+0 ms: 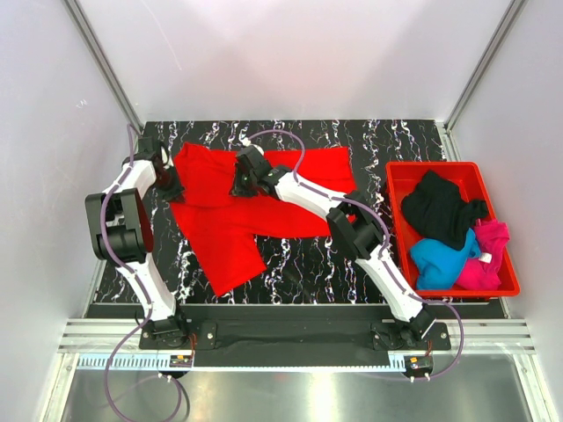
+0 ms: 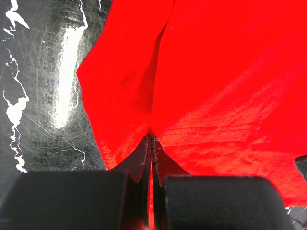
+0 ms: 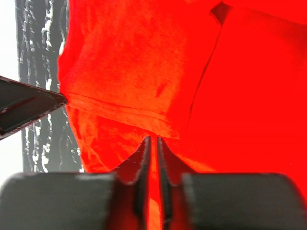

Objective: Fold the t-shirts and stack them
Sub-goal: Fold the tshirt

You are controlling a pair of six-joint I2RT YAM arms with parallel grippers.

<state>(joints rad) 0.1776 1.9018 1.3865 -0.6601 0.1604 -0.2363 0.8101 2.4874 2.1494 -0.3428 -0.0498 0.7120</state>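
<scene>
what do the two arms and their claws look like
Both the left arm and right arm are built of white tubular links joined by bulky black joint housings. A thin purple-grey cable loops along each. The left claw and right claw are all black: two flat fingers tapering to thin tips, on blocky bodies.

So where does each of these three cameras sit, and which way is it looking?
Top external: fixed above and behind the robot, looking down on the table, the red t-shirt and the red bin; the left arm and right arm show whole.
Left wrist: on the left arm, looking along the left fingers, shut on the red t-shirt's edge.
Right wrist: on the right arm, looking along the right fingers, pinching another fold of it.
Shared: all three views see the red t-shirt and some of the table.
</scene>
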